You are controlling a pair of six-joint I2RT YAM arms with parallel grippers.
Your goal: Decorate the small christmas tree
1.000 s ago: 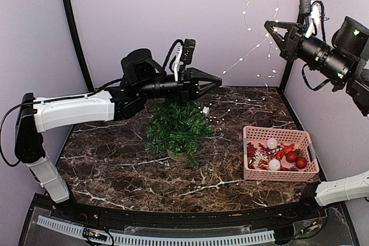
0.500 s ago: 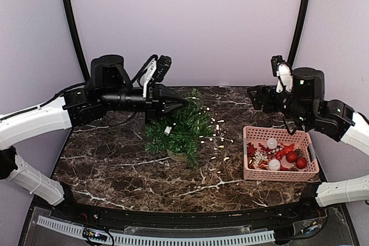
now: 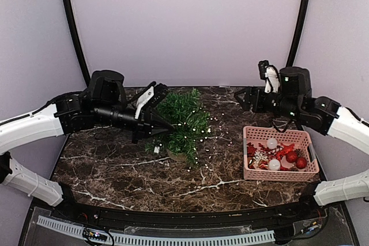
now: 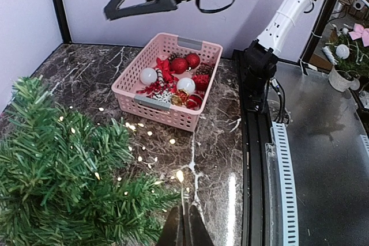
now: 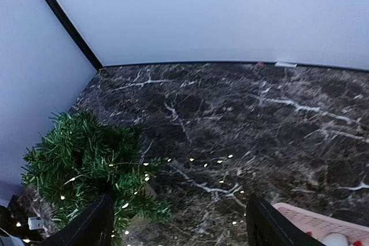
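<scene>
**Both arms lowered, light string now draped on the tree**

Since a second ago the right arm has dropped from high in the back-right corner to well above the table, and the left arm has sunk beside the tree. The light string [image 3: 216, 133] that hung in the air now lies over the branches and the marble.

Top view: the small christmas tree [image 3: 181, 125] stands mid-table on its tan pot [image 3: 176, 155], long axis upright and tip up. Bare table [image 3: 115, 165] lies open in front and to the left. The pink basket [image 3: 277, 129] sits well apart on the right, near the right wall. The left gripper [image 3: 171, 126] reaches in level from the left, its tip in the foliage. The right gripper [image 3: 237, 97] points left, behind the basket.

Left wrist: the left gripper [image 4: 185, 229] is pressed closed. Whether it pinches a wire I cannot tell. The tree [image 4: 63, 177] fills the lower left, the basket [image 4: 167, 116] beyond it near the table's edge.

Right wrist: the right gripper [image 5: 179, 231] is spread wide and holds nothing. It looks down on open marble, with the tree [image 5: 86, 165] at lower left by the side wall.
</scene>
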